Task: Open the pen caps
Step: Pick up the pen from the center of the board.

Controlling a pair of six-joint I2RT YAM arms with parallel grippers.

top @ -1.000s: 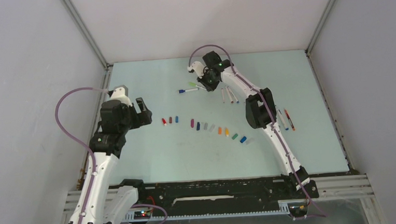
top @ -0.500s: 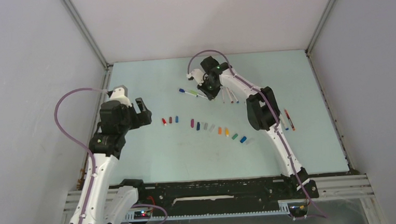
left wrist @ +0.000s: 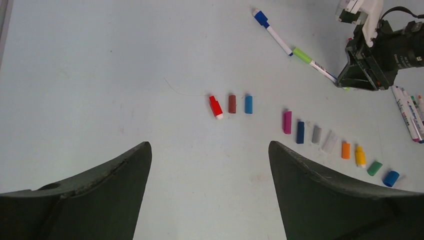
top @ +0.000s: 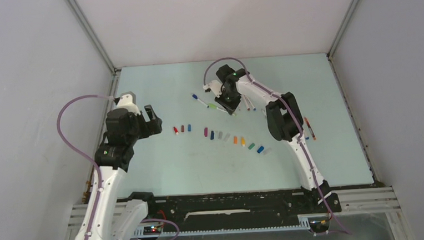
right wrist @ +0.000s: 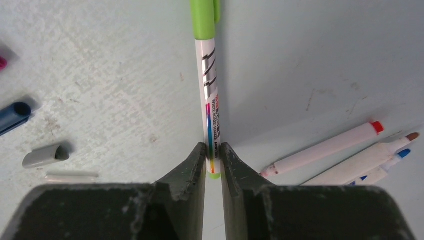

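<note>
My right gripper is shut on the tail end of a white pen with a lime-green cap still on it. The pen points away to the far left, low over the table. A blue-capped pen lies just beyond it, nearly in line. Several loose pen caps form a curved row at mid-table, from red to blue. My left gripper hangs open over bare table at the left, with nothing between its fingers.
Uncapped white pens lie just right of the right gripper, and more pens lie beside the right arm's elbow. Loose grey and dark blue caps sit to the right gripper's left. Enclosure walls ring the table.
The right gripper has moved nearer and slightly right with the green-capped pen, swinging it diagonal. The blue-capped pen has turned with it. The left arm has stayed still.
</note>
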